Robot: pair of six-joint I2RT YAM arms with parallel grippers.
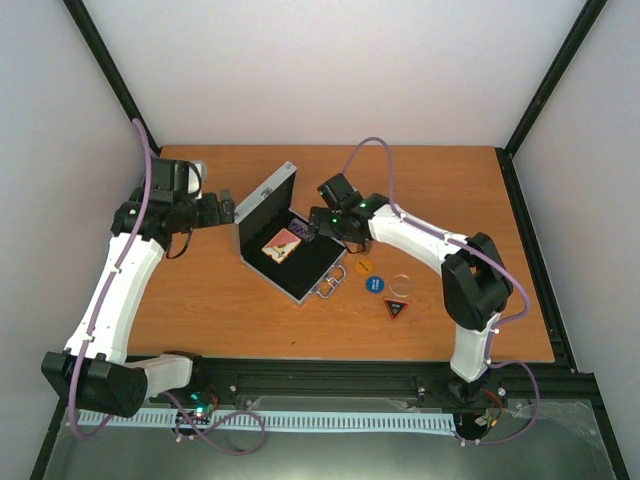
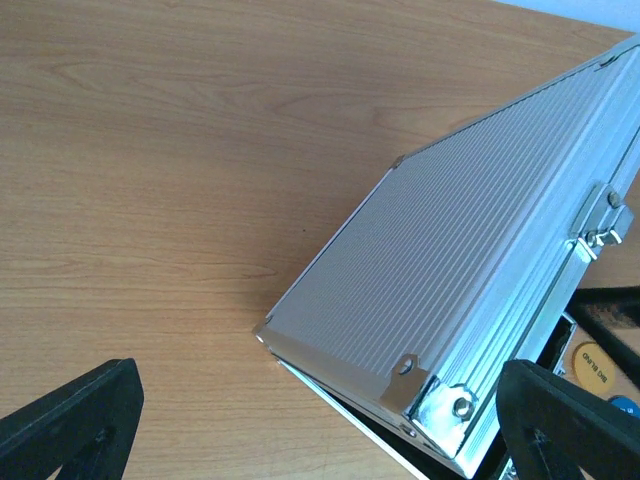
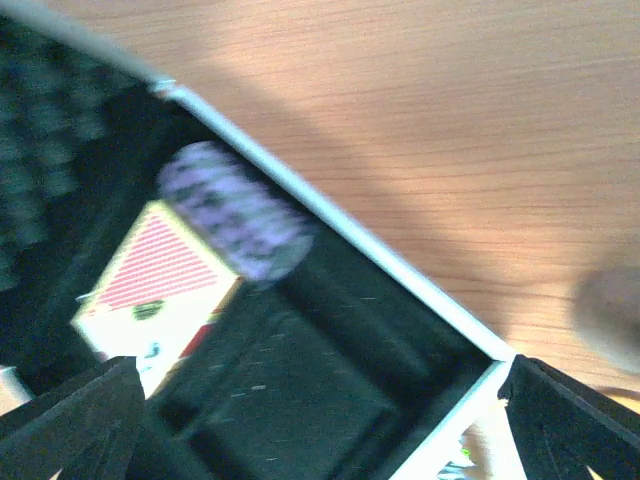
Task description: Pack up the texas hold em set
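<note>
The silver case [image 1: 299, 262] lies open mid-table, its ribbed lid [image 1: 266, 194] propped up on the left side. Inside on the black lining lie a red card deck [image 1: 281, 245] and a purple chip stack [image 1: 304, 230]. My left gripper [image 1: 229, 210] stands open just behind the lid [image 2: 470, 250], with the lid's upper corner between its fingers [image 2: 75, 420]. My right gripper [image 1: 310, 229] hovers open over the case's interior, where the right wrist view shows the deck [image 3: 150, 280], the blurred chip stack [image 3: 235, 215] and the empty black tray [image 3: 300, 390] beneath it.
To the right of the case's handle [image 1: 333, 283] lie an orange disc [image 1: 364, 267], a blue disc [image 1: 374, 284], a clear disc [image 1: 402, 284] and a dark triangular button [image 1: 397, 308]. Bare wood table [image 1: 450, 200] lies behind and to the right.
</note>
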